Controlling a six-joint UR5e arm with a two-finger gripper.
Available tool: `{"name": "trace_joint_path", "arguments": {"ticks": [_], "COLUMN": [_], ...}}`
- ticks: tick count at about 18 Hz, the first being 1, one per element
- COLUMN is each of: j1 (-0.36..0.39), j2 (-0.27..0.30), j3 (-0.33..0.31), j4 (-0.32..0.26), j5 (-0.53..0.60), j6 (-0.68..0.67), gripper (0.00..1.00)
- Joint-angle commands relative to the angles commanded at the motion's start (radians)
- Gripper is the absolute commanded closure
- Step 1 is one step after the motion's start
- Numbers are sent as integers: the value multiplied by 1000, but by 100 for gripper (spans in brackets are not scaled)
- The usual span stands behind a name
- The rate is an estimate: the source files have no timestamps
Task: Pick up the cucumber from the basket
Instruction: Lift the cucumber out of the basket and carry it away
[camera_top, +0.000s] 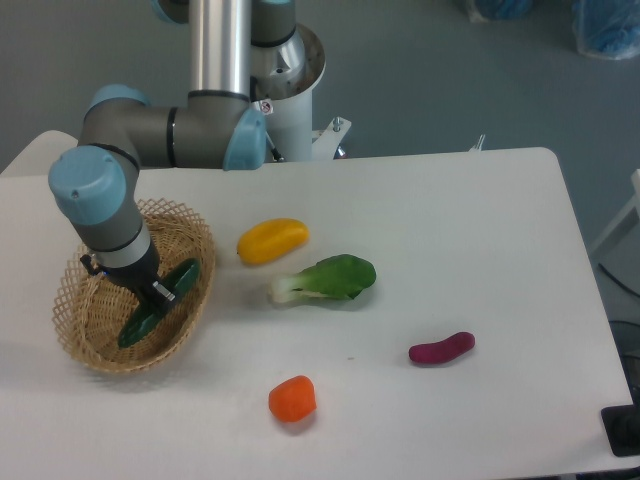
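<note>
The cucumber (140, 322) is slim, dark green and glossy. It is held up diagonally in my gripper over the basket (88, 340), a shallow oval of tan wicker at the table's left side. My gripper (161, 292) points down into the basket at the cucumber's middle. Its fingers sit close together on either side of the cucumber and look closed on it. The cucumber's lower end points to the front left and its upper end to the basket's right rim. The wrist hides part of the basket's back.
A yellow vegetable (272, 240) and a bok choy (328, 279) lie right of the basket. An orange piece (292, 398) lies at the front and a purple one (441, 348) to the right. The arm's base (285, 90) stands at the table's back edge.
</note>
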Motion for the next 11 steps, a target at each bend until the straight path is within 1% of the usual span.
{"name": "trace_joint_path", "arguments": {"ticks": [2,4,6,9,11], "j1": [35,72,127,181,204], "j2": [-3,-8,-24,-86,-127], "j3": [20,29,46,120,182], "j4": [-12,-12,-14,-20,-48], "j5": [-2,-5,-5,0,3], "j6": [26,67,129,189,212], "gripper": [85,85,85,85,85]}}
